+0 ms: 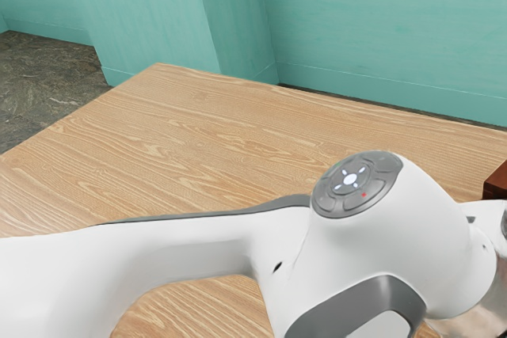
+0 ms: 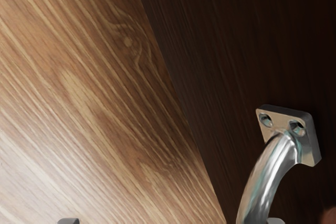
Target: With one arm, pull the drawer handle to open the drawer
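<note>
The drawer front (image 2: pixel 252 40) is dark brown wood, seen close up in the wrist view. Its curved silver handle (image 2: pixel 268 177) is bolted on by a square metal plate (image 2: pixel 289 129) and runs down toward my hand. My gripper (image 2: pixel 170 221) is open: two grey fingertips (image 2: pixel 68 221) peek in far apart at the picture's lower edge, and the handle passes just inside one of them without being clamped. In the exterior view my white arm (image 1: pixel 380 259) covers the hand, and a sliver of the dark drawer unit (image 1: pixel 497 181) shows at the exterior view's right edge.
The light wooden table (image 1: pixel 198 140) stretches to the exterior view's left and far side. Teal walls (image 1: pixel 380 21) stand behind it, with a grey stone floor (image 1: pixel 40 77) beyond the table's left edge. Table wood grain (image 2: pixel 79 103) lies beside the drawer front.
</note>
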`<state>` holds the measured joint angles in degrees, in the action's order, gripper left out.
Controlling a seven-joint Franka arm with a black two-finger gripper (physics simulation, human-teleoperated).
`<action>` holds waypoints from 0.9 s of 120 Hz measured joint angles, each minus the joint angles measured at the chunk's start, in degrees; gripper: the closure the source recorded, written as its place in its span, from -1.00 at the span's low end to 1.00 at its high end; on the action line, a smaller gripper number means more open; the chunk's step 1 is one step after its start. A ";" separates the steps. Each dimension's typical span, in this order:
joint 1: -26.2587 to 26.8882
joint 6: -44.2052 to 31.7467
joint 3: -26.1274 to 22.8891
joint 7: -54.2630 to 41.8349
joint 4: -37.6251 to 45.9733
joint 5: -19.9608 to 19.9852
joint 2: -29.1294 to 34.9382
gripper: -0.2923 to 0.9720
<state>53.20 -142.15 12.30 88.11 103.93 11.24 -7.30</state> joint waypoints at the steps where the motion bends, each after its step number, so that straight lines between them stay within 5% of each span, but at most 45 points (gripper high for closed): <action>1: 0.01 -0.03 0.00 0.00 0.11 0.00 0.10 -0.11; 108: 2.83 -3.73 -0.09 0.04 9.96 0.10 8.14 -0.08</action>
<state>56.03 -145.88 12.21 88.15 113.89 11.34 0.84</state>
